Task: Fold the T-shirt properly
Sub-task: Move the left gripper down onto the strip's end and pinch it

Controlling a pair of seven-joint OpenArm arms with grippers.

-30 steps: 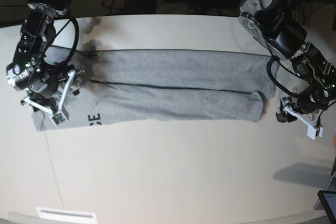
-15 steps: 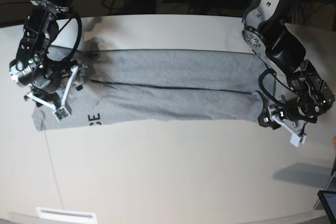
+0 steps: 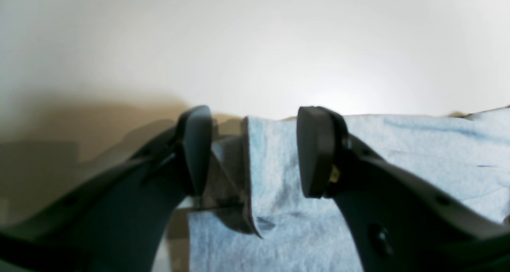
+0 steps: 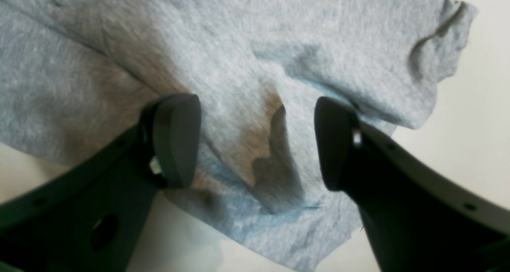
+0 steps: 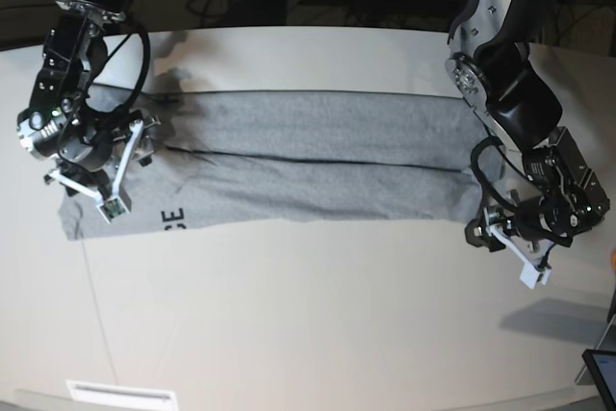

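Left hand (image 3: 255,152) gapes half open astride the T-shirt (image 5: 327,166) corner edge; right hand (image 4: 255,144) hangs unclenched over its other end on the worktop (image 5: 318,324)

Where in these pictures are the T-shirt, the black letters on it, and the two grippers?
T-shirt (image 5: 318,156): base view, middle of grey cloth.
Black letters (image 5: 173,218): base view, near its lower edge.
Left gripper (image 3: 255,152): left wrist view, between fingertips.
Right gripper (image 4: 257,140): right wrist view, between fingertips.
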